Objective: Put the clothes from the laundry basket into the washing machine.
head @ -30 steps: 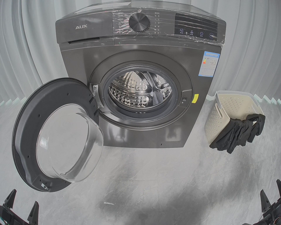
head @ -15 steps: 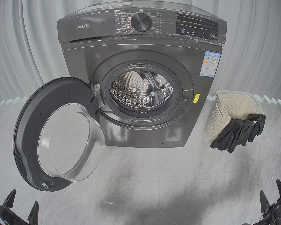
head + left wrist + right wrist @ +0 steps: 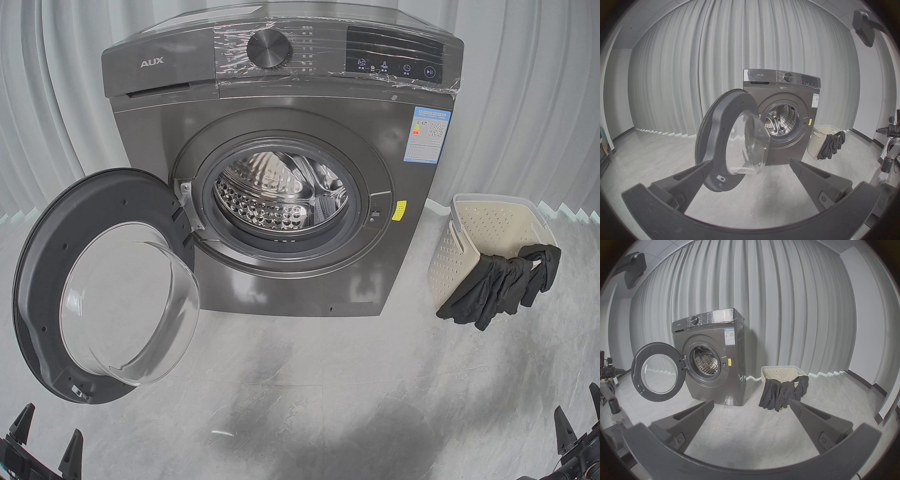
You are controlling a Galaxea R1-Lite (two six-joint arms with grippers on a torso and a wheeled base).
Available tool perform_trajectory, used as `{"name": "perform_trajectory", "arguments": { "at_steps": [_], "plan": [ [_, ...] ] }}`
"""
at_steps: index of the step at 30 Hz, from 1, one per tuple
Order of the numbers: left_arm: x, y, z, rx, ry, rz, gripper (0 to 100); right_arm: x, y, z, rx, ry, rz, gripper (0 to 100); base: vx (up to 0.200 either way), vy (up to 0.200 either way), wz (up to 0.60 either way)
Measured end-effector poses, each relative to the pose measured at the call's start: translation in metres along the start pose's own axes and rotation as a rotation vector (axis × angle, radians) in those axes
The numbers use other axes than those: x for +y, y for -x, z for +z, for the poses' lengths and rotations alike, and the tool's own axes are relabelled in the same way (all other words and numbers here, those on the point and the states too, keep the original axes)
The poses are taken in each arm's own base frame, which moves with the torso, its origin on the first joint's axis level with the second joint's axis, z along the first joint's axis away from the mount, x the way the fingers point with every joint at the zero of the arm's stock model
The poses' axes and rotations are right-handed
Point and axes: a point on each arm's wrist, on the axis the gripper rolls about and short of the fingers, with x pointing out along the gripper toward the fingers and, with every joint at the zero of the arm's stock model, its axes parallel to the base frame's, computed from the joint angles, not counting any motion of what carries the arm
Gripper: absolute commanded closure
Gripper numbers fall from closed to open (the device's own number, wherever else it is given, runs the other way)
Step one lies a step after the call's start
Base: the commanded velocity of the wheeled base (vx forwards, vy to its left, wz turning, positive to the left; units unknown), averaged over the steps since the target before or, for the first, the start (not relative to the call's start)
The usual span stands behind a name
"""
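Pale floor (image 3: 344,387) holds a job not yet begun: dark clothes (image 3: 494,290) drape over the rim of the laundry basket (image 3: 447,262), beside the washing machine (image 3: 281,112) with door (image 3: 56,250) wide open and drum (image 3: 275,187) empty, while left gripper (image 3: 750,163) and right gripper (image 3: 750,403) hang low, fingers apart, holding nothing.

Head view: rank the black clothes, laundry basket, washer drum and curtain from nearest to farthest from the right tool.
From the right tool:
1. black clothes, draped over the basket's near rim, right side.
2. laundry basket, just behind them.
3. drum, inside the washer, centre-left.
4. curtain, at the back.
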Motion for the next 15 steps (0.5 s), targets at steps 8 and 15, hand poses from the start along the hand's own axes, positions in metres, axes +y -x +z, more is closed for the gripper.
{"name": "perform_trajectory", "arguments": {
  "at_steps": [8, 15],
  "plan": [
    [0.0, 0.0, 0.0, 0.0, 0.013, 0.002, 0, 0.0, 0.0, 0.0, 0.001, 0.0, 0.0, 0, 0.175, 0.0, 0.0],
    [0.0, 0.0, 0.0001, -0.001, 0.02, 0.001, 0, 0.0, -0.0001, 0.0, 0.002, 0.0, 0.0, 0, 0.057, 0.0, 0.0]
  ]
}}
